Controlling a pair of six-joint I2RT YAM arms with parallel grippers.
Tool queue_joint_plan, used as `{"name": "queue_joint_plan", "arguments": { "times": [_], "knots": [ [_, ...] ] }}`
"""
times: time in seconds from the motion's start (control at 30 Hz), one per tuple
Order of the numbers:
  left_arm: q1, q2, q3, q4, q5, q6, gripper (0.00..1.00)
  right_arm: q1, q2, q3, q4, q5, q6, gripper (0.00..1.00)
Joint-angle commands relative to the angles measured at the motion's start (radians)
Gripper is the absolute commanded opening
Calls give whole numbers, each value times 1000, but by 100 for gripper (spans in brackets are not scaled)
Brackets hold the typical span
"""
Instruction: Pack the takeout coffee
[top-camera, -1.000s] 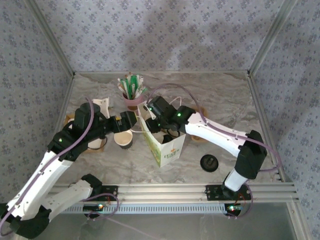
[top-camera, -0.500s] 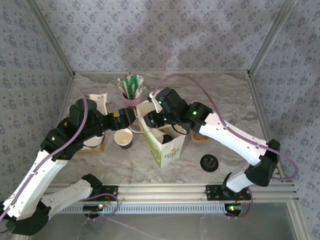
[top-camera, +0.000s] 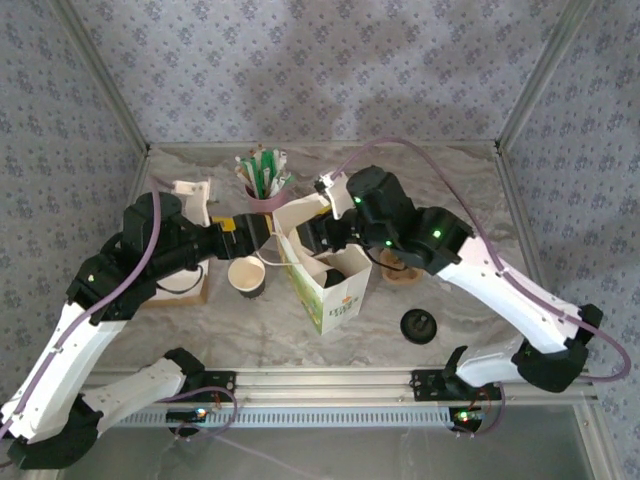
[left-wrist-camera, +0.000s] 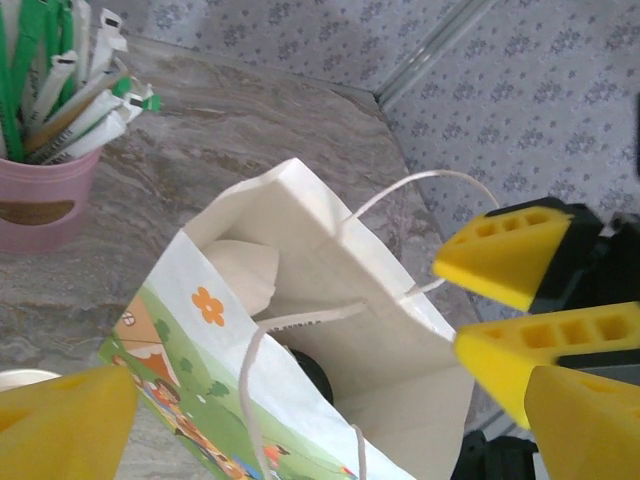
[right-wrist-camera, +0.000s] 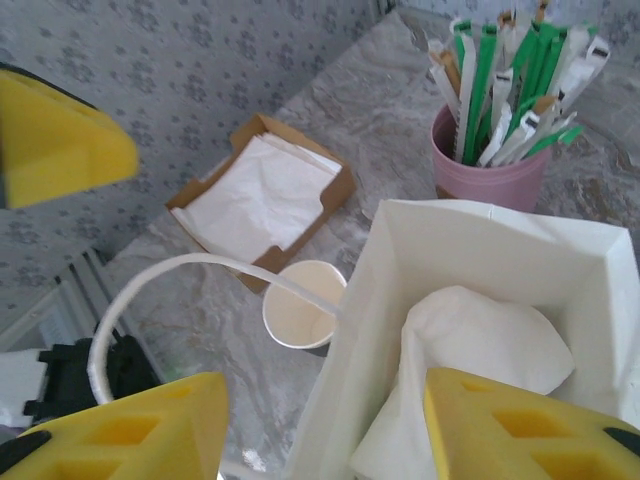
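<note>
The right hand (right-wrist-camera: 325, 405) hung part open over the white bag (top-camera: 338, 300); the left hand (top-camera: 262, 235) was wide open. The takeout coffee (left-wrist-camera: 310, 378) sat inside, in the middle of the counter (top-camera: 450, 200). A finger could snag the handle (right-wrist-camera: 200, 265) and tip the bag over.

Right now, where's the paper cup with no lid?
Top view: the open cup stands left of centre, between the napkin box at left and the white bag at right.

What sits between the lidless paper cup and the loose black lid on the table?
The white paper bag, standing open, sits between the lidless cup and the loose black lid. The top external view shows this.
</note>
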Motion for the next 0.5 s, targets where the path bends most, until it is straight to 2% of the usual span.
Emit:
{"name": "queue_joint_plan", "arguments": {
  "times": [0.0,0.2,0.47],
  "knots": [
    [-16,7,33,41,44,12,100,-17,-47,6,10,-31,-12,57],
    [-36,-6,6,55,27,6,99,-47,-85,-20,-7,-40,-16,57],
    [-37,-141,-99,28,-57,1,94,-125,-202,-124,-40,-52,-23,57]
  ]
}}
